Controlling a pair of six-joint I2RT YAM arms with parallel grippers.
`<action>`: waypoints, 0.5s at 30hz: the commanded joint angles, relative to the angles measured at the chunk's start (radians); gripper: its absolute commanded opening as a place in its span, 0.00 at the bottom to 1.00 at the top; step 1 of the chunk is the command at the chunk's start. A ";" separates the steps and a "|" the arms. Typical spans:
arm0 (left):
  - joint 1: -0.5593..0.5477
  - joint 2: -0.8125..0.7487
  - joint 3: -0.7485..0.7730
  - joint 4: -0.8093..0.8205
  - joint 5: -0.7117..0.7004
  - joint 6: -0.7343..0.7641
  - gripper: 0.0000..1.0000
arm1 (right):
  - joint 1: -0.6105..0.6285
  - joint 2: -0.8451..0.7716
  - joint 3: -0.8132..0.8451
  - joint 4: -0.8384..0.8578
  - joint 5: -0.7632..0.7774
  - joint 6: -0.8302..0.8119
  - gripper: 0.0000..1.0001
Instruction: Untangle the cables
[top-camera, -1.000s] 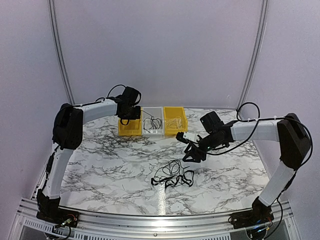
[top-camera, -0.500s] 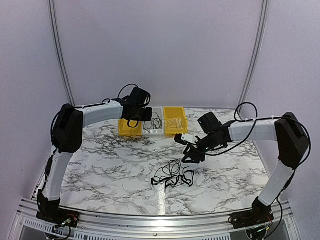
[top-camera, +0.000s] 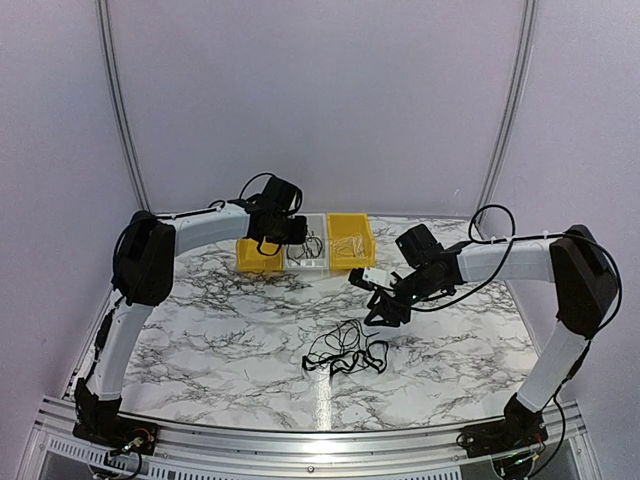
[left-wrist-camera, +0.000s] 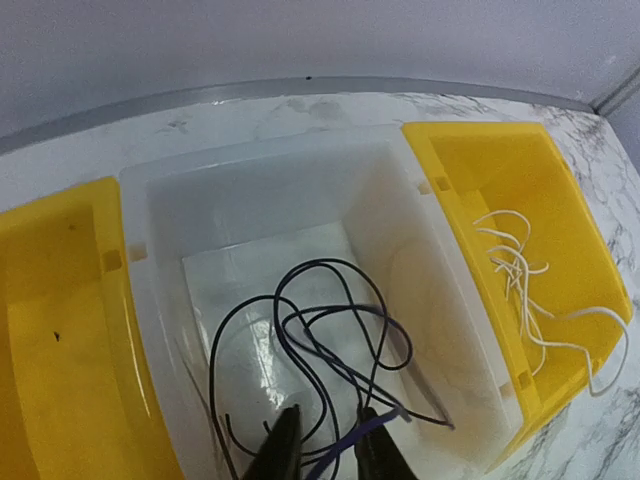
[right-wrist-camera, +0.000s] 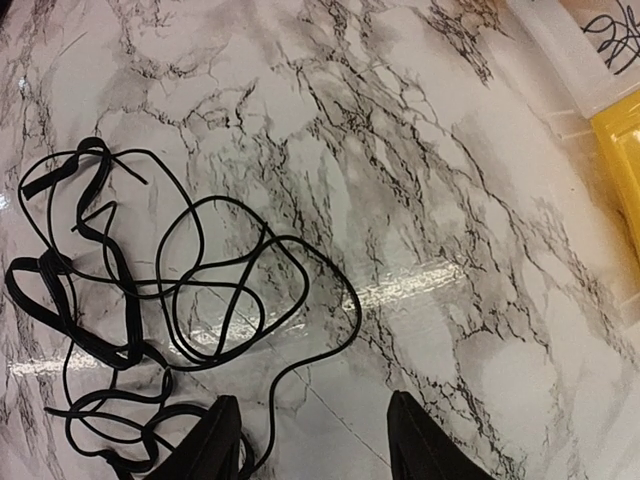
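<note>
A loose tangle of thin black cables (top-camera: 345, 352) lies on the marble table; in the right wrist view the tangle (right-wrist-camera: 150, 300) sits left of and ahead of the fingers. My right gripper (top-camera: 385, 310) is open and empty, just right of and behind the tangle, its fingers wide apart (right-wrist-camera: 315, 440). My left gripper (top-camera: 285, 228) hovers over the white bin (top-camera: 305, 268). In the left wrist view a dark looped cable (left-wrist-camera: 320, 330) lies in that bin (left-wrist-camera: 250, 165), and one strand runs between the slightly parted fingers of that gripper (left-wrist-camera: 328, 440).
Three bins stand in a row at the back: a yellow one (top-camera: 258, 258) on the left, the white one, and a yellow one (top-camera: 350, 245) on the right holding thin white cords (left-wrist-camera: 520, 270). The back wall is close behind them.
My left gripper has moved right, from over the left yellow bin to over the white bin. My right gripper has stayed in place, still open.
</note>
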 joint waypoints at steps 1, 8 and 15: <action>0.007 -0.068 0.000 -0.023 -0.041 0.014 0.32 | 0.013 -0.016 0.044 -0.023 -0.016 0.001 0.51; 0.007 -0.213 -0.091 -0.025 -0.077 0.040 0.51 | 0.013 -0.031 0.050 -0.026 -0.034 0.015 0.51; 0.007 -0.350 -0.207 -0.070 -0.193 0.059 0.59 | 0.013 -0.071 0.050 -0.026 -0.027 0.023 0.51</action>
